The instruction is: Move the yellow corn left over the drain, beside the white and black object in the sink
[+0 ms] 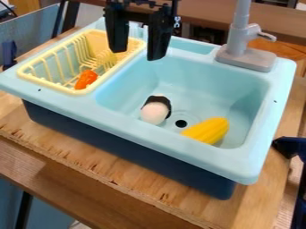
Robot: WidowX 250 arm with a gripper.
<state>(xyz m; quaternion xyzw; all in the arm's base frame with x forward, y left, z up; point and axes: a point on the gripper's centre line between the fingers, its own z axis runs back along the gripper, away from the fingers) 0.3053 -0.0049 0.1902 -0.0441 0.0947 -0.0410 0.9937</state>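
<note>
The black gripper (136, 50) hangs at the top of the view, above the back left part of the sink, near the right side of the yellow dish rack (44, 81). Its two fingers point down and stand apart, with nothing between them. In the light blue basin (224, 85) lies a white and black rounded object (155, 112), left of the drain. To the right of the drain is a yellow corn-like piece (206, 130). An orange object (87, 79) rests in the front part of the rack.
A grey faucet (245, 53) stands at the sink's back right corner. The sink sits on a wooden table (90, 163). Dark blue clamp-like parts show at the right edge (290, 146) and left edge (9, 53).
</note>
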